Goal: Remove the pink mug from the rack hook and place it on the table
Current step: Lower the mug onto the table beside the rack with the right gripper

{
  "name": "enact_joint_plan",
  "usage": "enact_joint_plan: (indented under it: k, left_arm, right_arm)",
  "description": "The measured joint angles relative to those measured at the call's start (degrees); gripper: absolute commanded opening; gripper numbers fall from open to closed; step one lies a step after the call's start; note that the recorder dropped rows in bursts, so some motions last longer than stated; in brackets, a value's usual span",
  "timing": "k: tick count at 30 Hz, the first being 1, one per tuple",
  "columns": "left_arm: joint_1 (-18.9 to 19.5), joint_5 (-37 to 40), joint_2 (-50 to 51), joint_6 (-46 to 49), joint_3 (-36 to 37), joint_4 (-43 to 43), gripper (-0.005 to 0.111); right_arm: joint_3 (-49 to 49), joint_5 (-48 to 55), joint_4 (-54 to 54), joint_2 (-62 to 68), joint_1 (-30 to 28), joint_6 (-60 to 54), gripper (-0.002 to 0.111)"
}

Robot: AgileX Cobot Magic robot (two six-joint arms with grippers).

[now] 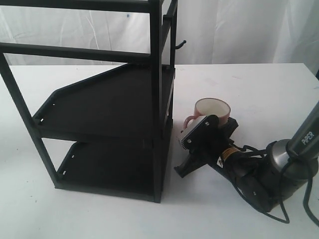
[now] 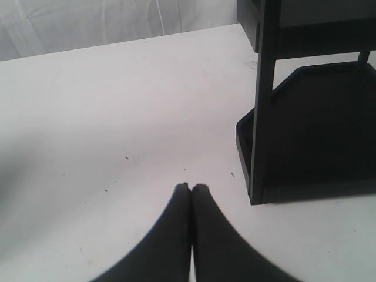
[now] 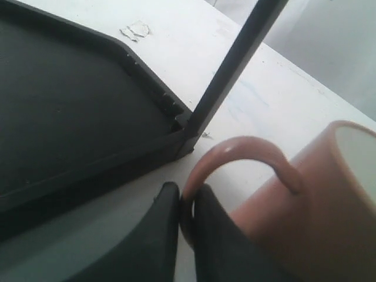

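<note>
The pink mug (image 1: 212, 108) stands upright, mouth up, low over the white table (image 1: 259, 84), right of the black rack (image 1: 99, 104). Whether its base touches the table I cannot tell. My right gripper (image 1: 191, 128) comes in low from the right and is shut on the mug's loop handle (image 3: 235, 153). In the right wrist view the two dark fingers (image 3: 158, 229) pinch the handle's lower end, with the mug body (image 3: 317, 205) beside them. The rack hook (image 1: 180, 45) is bare, high on the post. My left gripper (image 2: 190, 188) is shut and holds nothing, above the table (image 2: 117, 117).
The tall rack has two dark shelves and thin posts; its corner post (image 2: 264, 117) stands close to the right gripper. The right arm and its cable (image 1: 279, 174) lie across the table's near right part. A white curtain hangs behind the table.
</note>
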Motion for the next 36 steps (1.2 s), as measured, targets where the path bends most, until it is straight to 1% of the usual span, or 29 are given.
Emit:
enact_joint_plan:
  k: [7,9,11,12,14,15,27,36]
  left_arm:
    - [0.0,0.0,0.0,0.0,0.0,0.0,0.0]
    - [0.0,0.0,0.0,0.0,0.0,0.0,0.0]
    - [0.0,0.0,0.0,0.0,0.0,0.0,0.0]
    - [0.0,0.0,0.0,0.0,0.0,0.0,0.0]
    - [0.0,0.0,0.0,0.0,0.0,0.0,0.0]
    - [0.0,0.0,0.0,0.0,0.0,0.0,0.0]
    - [0.0,0.0,0.0,0.0,0.0,0.0,0.0]
    - [0.0,0.0,0.0,0.0,0.0,0.0,0.0]
  right_arm:
    - [0.0,0.3,-0.4,0.0,0.0,-0.2,0.0]
    - [0.0,0.3,-0.4,0.0,0.0,-0.2,0.002]
    - [0.0,0.3,-0.4,0.0,0.0,-0.2,0.011]
    - [0.0,0.3,-0.5,0.0,0.0,-0.2,0.018]
    - [0.0,0.9,-0.5,0.3,0.0,-0.1,0.024]
    - [0.0,0.9,-0.6,0.3,0.0,-0.1,0.025]
    - [0.8,0.9,-0.7,0.3,0.0,0.0,0.025]
    - [2.5,-1.7,-0.2,0.3,0.0,0.3,0.025]
